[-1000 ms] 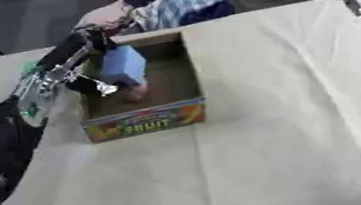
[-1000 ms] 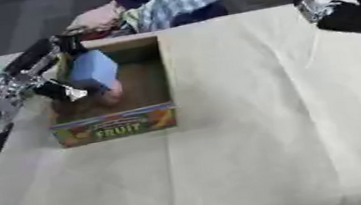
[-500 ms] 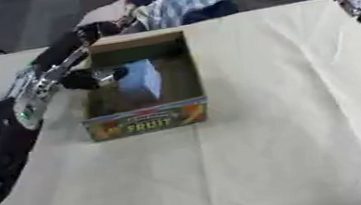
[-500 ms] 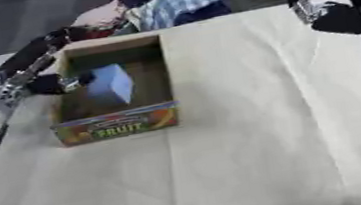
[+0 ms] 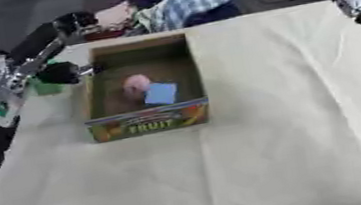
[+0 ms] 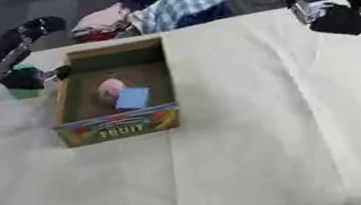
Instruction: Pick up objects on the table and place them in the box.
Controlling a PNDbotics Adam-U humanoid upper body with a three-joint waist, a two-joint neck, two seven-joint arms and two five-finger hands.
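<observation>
Left eye view shows the cardboard box (image 5: 148, 120), with fruit printing on its front wall, standing on the cloth-covered table (image 5: 293, 124) toward the far left corner. Inside it lie a pink rounded object (image 5: 136, 85) and a light blue block (image 5: 161, 93), touching each other near the middle of the box floor. The left hand (image 5: 58, 72) hangs just outside the box's left wall, dark and blurred; I cannot tell whether its fingers are spread or curled, and nothing shows in it. A green object (image 5: 46, 86) sits on the table right by that hand, partly hidden behind it. The right hand (image 6: 338, 19) hovers over the far right edge of the table, well apart from the box; its fingers cannot be made out either. Beyond the far edge lies a heap of clothes (image 5: 173, 9), one piece checked in blue and white.
</observation>
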